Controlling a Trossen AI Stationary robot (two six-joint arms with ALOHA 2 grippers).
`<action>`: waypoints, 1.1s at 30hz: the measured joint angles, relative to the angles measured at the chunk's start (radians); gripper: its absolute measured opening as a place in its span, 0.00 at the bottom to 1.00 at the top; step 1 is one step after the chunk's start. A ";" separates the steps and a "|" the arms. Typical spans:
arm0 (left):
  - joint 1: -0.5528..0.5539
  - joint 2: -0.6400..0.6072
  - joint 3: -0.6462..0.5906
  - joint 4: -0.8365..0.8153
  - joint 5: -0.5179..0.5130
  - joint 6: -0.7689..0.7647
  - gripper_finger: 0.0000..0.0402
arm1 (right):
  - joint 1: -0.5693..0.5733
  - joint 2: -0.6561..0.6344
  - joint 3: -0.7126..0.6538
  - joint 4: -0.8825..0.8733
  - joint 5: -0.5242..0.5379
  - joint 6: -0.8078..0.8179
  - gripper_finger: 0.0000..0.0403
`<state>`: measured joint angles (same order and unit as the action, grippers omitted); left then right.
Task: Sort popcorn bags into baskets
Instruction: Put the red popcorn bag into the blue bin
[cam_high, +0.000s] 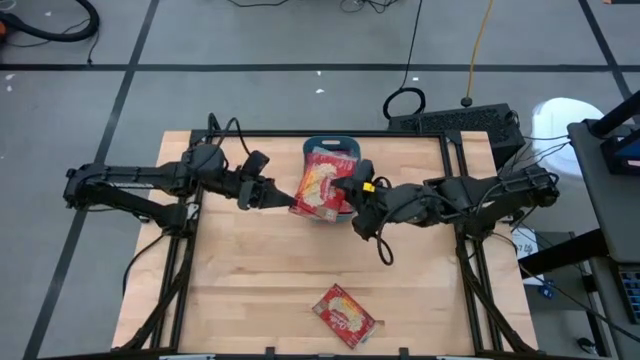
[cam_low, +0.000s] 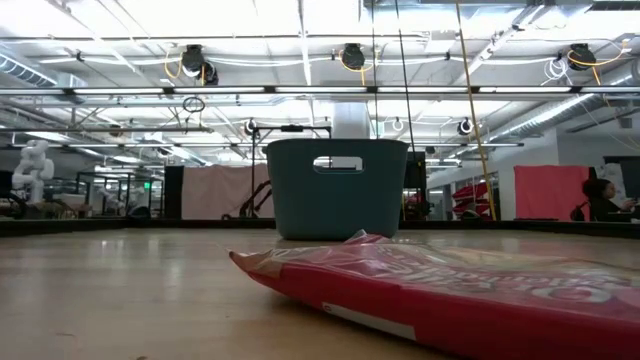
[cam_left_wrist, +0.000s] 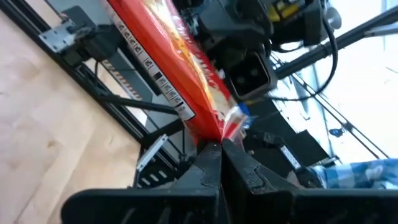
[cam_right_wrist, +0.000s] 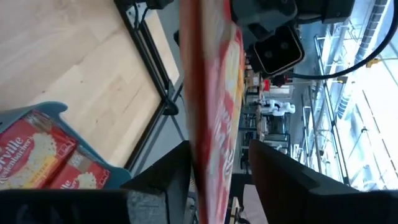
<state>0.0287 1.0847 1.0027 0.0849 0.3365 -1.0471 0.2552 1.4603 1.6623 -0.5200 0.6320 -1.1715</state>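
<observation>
Both tools, left (cam_high: 283, 200) and right (cam_high: 343, 187), grasp one popcorn bag (cam_high: 318, 187) above the basket (cam_high: 331, 148); packets inside read "rville".

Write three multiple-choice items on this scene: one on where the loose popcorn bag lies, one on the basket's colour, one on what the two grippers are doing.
1. Where does the loose popcorn bag lie?
A. Inside the basket
B. On the table near its front edge
C. On the floor

2. What colour is the basket?
A. Teal-blue
B. Yellow
C. White

3. What holds the raised popcorn bag?
A. Nothing, it lies flat on the table
B. Only the right gripper
C. Both grippers, one at each side

Answers:
1. B: the high view shows it on bare wood, far from the basket.
2. A: the low view shows its teal-blue wall with a handle slot.
3. C: the left gripper is shut on one edge, and the bag's other edge sits between the fingers of the right gripper, above the basket.
</observation>
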 joint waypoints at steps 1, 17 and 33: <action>0.003 0.000 0.000 -0.001 0.011 0.002 0.00 | -0.004 -0.001 0.000 0.003 -0.005 -0.005 0.36; 0.063 -0.001 0.000 -0.014 -0.088 0.134 0.22 | -0.057 -0.001 0.000 0.026 -0.052 0.014 0.04; 0.202 -0.114 0.000 -0.177 -0.344 0.313 0.82 | -0.104 -0.001 -0.042 -0.061 0.165 0.217 0.03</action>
<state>0.2312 0.9711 1.0023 -0.0924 -0.0079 -0.7345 0.1517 1.4596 1.6200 -0.5807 0.7971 -0.9545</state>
